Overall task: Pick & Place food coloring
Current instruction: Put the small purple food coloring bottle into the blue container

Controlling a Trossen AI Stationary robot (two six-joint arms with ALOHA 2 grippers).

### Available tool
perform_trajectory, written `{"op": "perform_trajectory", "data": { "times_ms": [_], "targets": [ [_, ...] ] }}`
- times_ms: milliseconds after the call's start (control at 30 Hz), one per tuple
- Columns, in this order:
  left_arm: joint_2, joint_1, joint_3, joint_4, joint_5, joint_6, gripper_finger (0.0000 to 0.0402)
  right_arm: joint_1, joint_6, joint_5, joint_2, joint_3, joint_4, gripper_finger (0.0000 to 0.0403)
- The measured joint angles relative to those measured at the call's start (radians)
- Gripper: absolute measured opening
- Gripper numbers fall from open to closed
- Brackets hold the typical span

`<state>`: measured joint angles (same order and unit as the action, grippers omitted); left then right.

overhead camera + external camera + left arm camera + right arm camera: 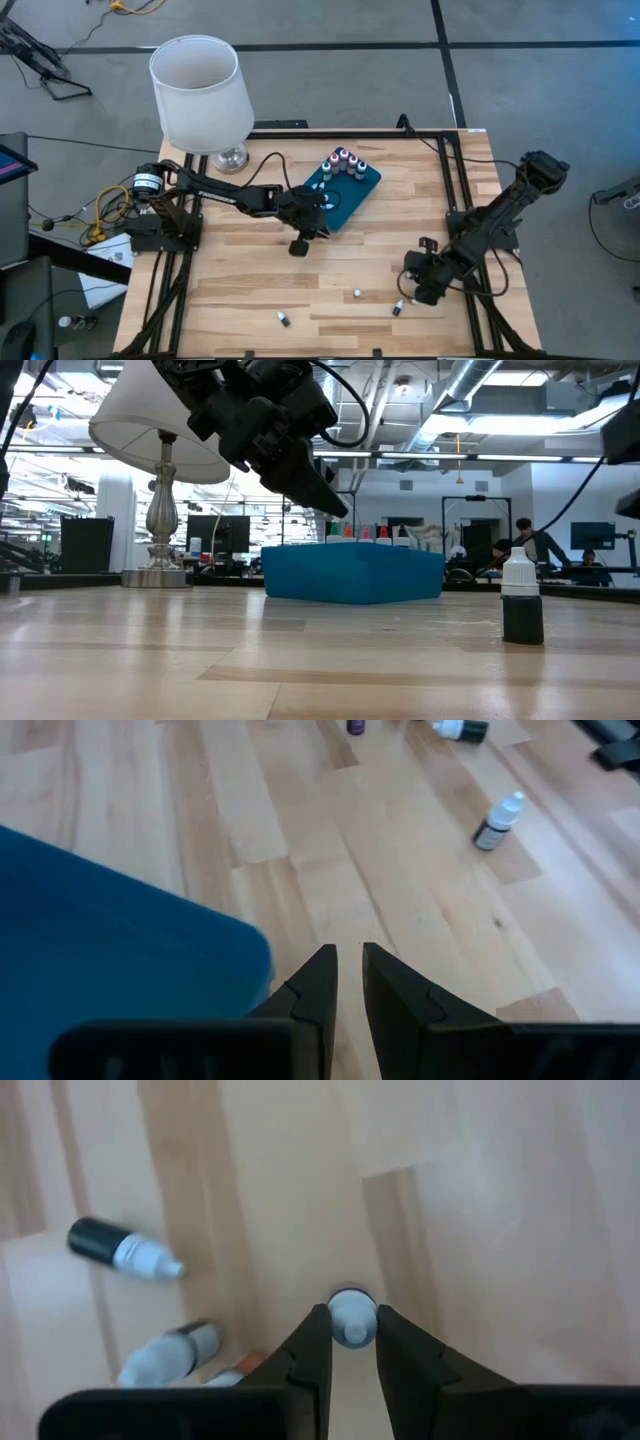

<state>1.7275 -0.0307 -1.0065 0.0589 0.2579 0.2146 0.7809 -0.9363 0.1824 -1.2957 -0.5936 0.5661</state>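
Pinching a white-capped food coloring bottle [349, 1318] with my right gripper [349, 1342] near the table's right edge, so next comes lifting it toward the teal tray [366, 188], where the left gripper [347, 982] hangs closed and empty.

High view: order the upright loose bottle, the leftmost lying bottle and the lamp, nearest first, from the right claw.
1. Upright bottle, beside the right claw.
2. Leftmost lying bottle, farther left.
3. Lamp, far corner by the left arm.

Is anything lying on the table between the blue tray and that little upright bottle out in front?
Nothing. In the high view, only bare wood lies between the tray and the upright bottle; the low view shows the same.
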Motion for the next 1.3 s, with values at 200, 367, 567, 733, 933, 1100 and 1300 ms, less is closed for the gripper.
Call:
{"op": "perform_trajectory", "data": {
  "times_ms": [200,367,567,733,933,1100,1300],
  "targets": [
    [-0.005,0.000,0.000,-0.007,-0.051,0.002,0.0041,-0.118,0.176,0.000,-0.001,-0.034,0.002,0.0056],
    [-0.057,0.001,0.000,-0.057,-0.153,-0.017,0.0041,-0.239,0.364,0.003,-0.001,-0.087,0.003,0.0056],
    [-0.136,0.021,-0.001,-0.178,-0.356,-0.068,0.0041,-0.401,0.553,0.035,-0.001,-0.137,-0.009,0.0056],
    [-0.163,0.032,-0.001,-0.308,-0.432,-0.114,0.0041,-0.527,0.678,0.030,0.000,-0.171,-0.059,0.0056],
    [-0.165,0.032,-0.001,-0.377,-0.439,-0.132,0.0041,-0.639,0.797,0.018,0.000,-0.233,-0.073,0.0056],
    [-0.166,0.032,-0.001,-0.379,-0.439,-0.126,0.0041,-0.740,0.888,-0.006,-0.019,-0.297,-0.092,0.0056],
    [-0.166,0.032,-0.001,-0.379,-0.439,-0.122,0.0041,-0.879,0.912,-0.035,-0.125,-0.357,-0.131,0.0056]
  ]
}}
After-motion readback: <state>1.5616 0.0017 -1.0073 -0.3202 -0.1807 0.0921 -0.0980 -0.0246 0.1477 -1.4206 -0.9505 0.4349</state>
